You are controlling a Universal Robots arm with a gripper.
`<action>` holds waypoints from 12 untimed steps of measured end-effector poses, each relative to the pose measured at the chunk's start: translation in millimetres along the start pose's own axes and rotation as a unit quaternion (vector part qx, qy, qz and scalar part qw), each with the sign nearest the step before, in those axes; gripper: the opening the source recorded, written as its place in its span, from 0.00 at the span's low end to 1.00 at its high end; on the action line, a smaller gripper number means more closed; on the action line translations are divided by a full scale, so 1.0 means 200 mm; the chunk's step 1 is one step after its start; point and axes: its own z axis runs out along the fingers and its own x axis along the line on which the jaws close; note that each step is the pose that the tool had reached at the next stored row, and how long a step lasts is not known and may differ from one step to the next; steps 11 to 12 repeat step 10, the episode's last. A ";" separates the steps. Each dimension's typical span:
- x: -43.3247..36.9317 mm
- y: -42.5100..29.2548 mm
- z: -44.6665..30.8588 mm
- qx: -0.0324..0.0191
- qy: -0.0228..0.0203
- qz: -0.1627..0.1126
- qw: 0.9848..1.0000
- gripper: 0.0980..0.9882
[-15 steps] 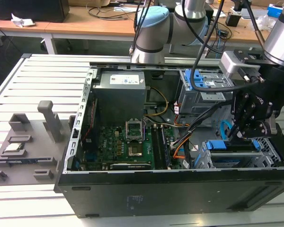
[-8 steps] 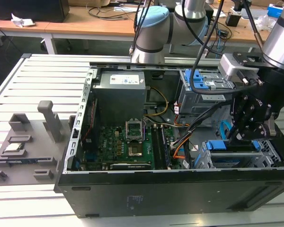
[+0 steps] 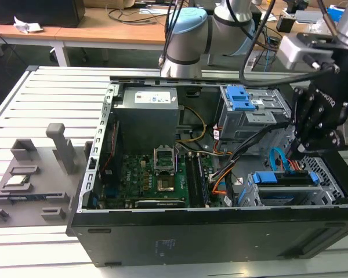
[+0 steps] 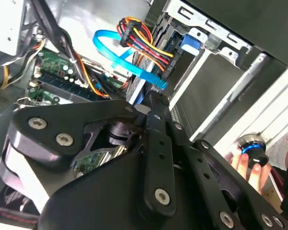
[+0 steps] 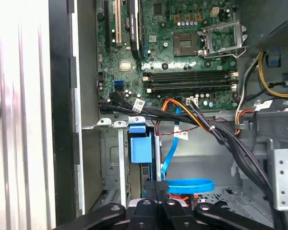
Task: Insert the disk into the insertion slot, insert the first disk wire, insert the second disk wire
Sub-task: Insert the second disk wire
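1. In both wrist views the black gripper [image 4: 151,112] fills the foreground; its fingertips [image 5: 156,184] look pressed together with nothing between them.
2. Just beyond the tips lies the blue cable [image 5: 189,184], curved in a loop; in the second wrist view it [image 4: 122,60] crosses the orange, red and black wires [image 4: 146,45].
3. In the exterior view the gripper [image 3: 301,156] hangs over the disk [image 3: 284,179], whose blue frame sits inside the low grey cage [image 3: 252,194] at the computer case's [image 3: 191,237] near corner, on the exterior view's right.
4. Left of the disk sits the green motherboard [image 3: 156,179].
5. A person's hand [image 4: 247,165] shows beside the case.
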 end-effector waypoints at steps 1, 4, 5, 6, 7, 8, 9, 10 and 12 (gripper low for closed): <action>0.000 0.001 -0.017 0.000 0.000 0.000 1.000 0.06; 0.002 0.002 -0.055 0.000 0.000 0.000 1.000 0.01; 0.002 0.002 -0.055 0.000 0.000 0.000 1.000 0.01; 0.002 0.002 -0.055 0.000 0.000 0.000 1.000 0.01; 0.002 0.002 -0.055 0.000 0.000 0.000 1.000 0.01; 0.001 0.002 -0.055 0.000 0.000 0.000 1.000 0.01; 0.002 0.002 -0.055 0.000 0.000 0.000 1.000 0.01; 0.002 0.002 -0.055 0.000 0.000 0.000 1.000 0.01; 0.002 0.002 -0.055 0.000 0.000 0.000 1.000 0.01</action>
